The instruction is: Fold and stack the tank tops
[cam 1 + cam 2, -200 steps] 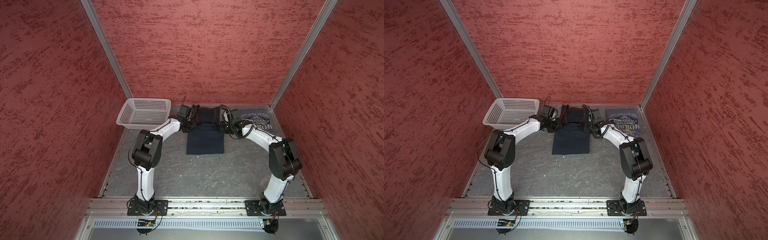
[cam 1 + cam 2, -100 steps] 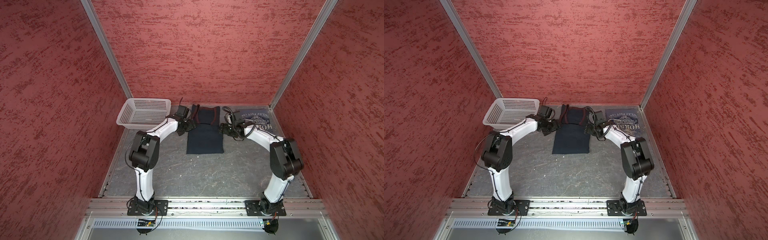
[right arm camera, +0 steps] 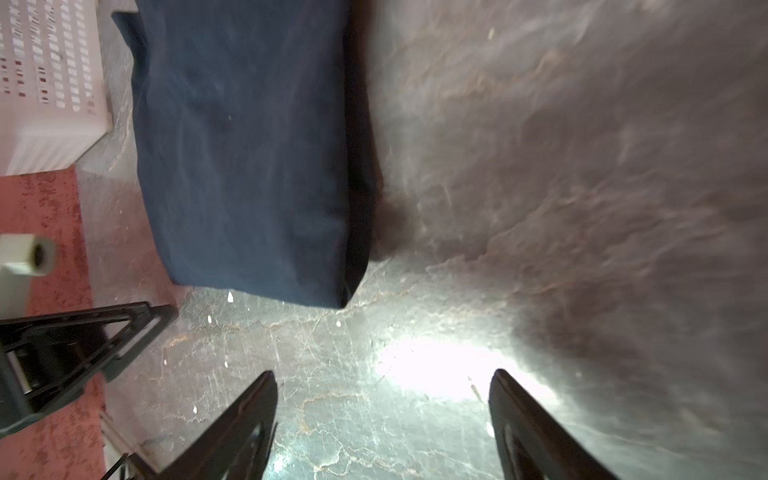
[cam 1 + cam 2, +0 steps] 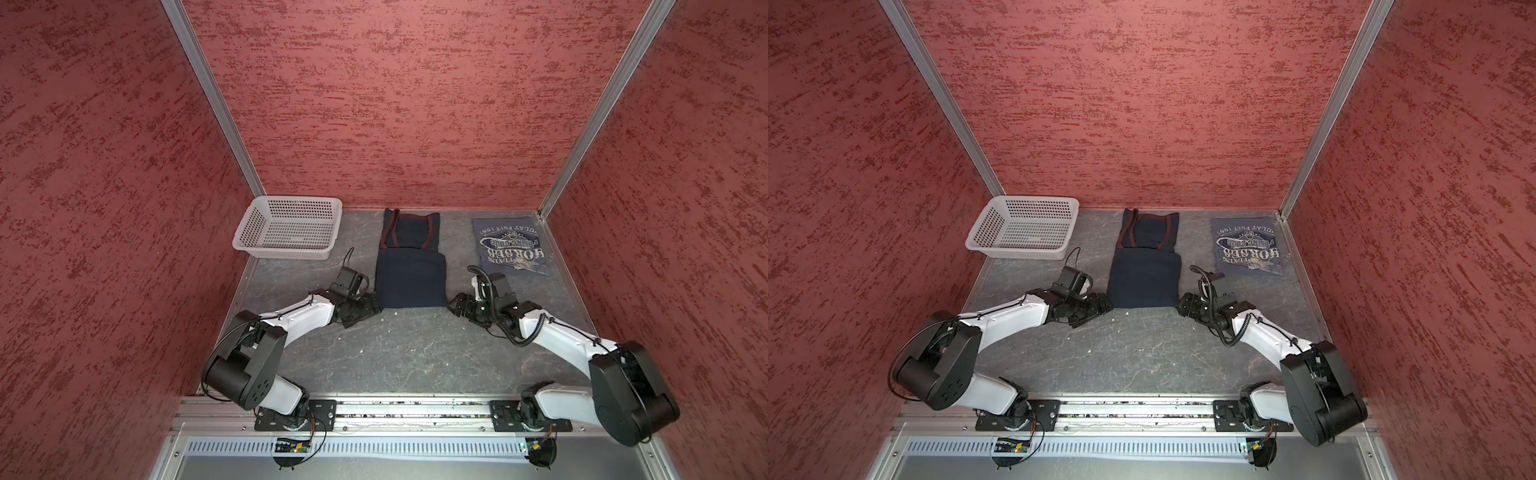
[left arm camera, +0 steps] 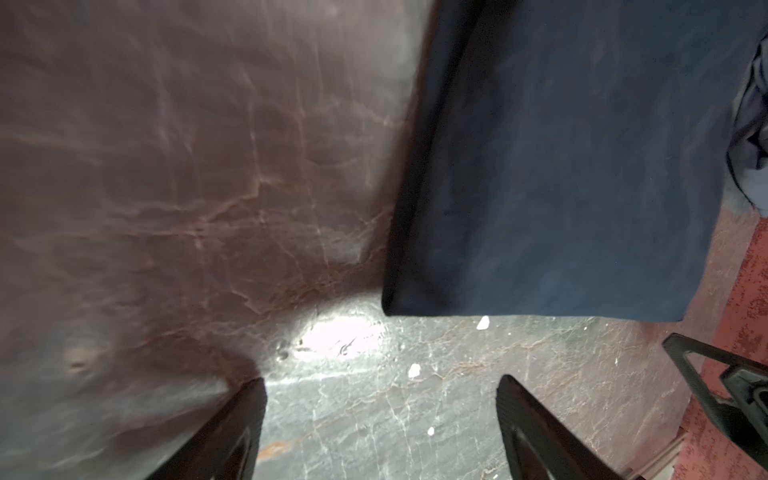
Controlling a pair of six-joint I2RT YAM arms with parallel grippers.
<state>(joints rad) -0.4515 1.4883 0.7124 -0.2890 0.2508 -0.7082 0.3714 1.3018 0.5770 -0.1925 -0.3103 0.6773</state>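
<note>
While the navy tank top [image 4: 411, 282] lies folded on the worktop [image 4: 415, 357], left hand [image 5: 379, 384] and right hand [image 3: 383, 375] gape empty.

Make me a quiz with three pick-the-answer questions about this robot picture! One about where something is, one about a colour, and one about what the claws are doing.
1. Where is the white basket?
A) left of the navy top, at the back
B) on top of it
C) at the front edge

2. What colour is the top with lettering?
A) yellow
B) slate-blue
C) white

3. How are the left claw and right claw?
A) both shut on cloth
B) one holds the basket
C) both open and empty

Answers:
1 A: in both top views it sits at the back left.
2 B: its cloth is greyish blue under whitish print.
3 C: each wrist view shows a wide gap with only bare table in it.
</note>
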